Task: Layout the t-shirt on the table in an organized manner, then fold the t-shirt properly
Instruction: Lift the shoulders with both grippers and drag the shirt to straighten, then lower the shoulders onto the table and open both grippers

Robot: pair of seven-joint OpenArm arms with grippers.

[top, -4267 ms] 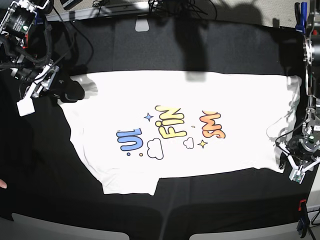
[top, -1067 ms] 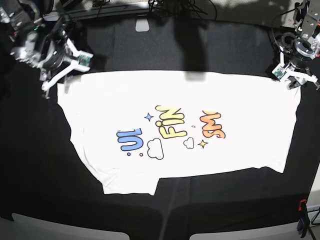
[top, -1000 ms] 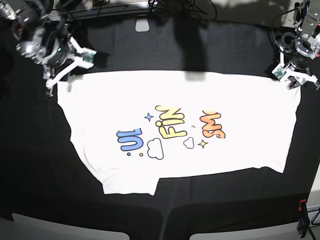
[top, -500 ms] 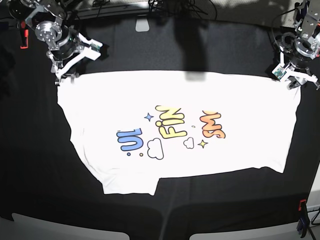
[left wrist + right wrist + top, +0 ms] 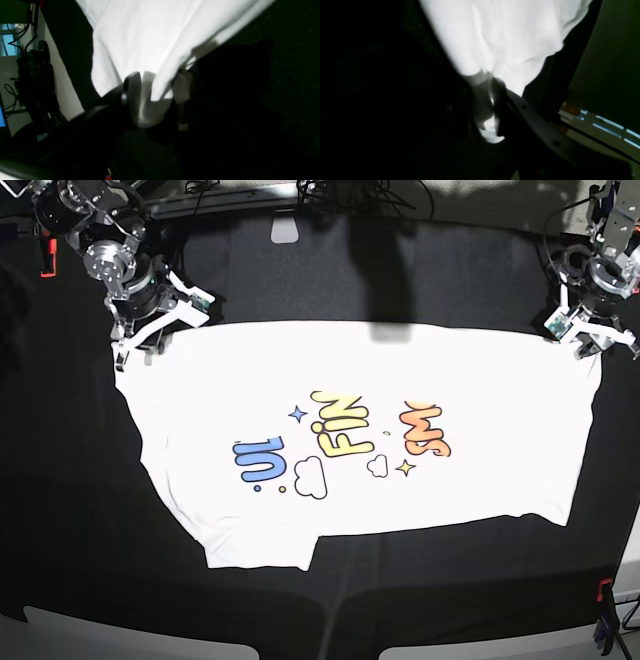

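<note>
The white t-shirt point(image 5: 350, 440) lies spread flat on the table point(image 5: 420, 275), its colourful print facing up. At the shirt's far right corner in the base view, my left gripper point(image 5: 588, 340) is part open around the cloth. The left wrist view shows a bunch of white fabric point(image 5: 155, 105) between that gripper's open fingers. My right gripper point(image 5: 150, 330) sits at the shirt's far left corner. In the right wrist view that gripper point(image 5: 486, 110) is closing on a narrow fold of the t-shirt point(image 5: 510, 45).
A red clamp point(image 5: 45, 255) is at the far left edge, a blue clamp point(image 5: 600, 200) at the far right, and another clamp point(image 5: 603, 610) at the near right. A small white patch point(image 5: 285, 228) and cables lie along the back edge.
My right gripper has moved down and right onto the shirt's far left corner, and its jaws are closing on the cloth. The left gripper has moved to the shirt's far right corner.
</note>
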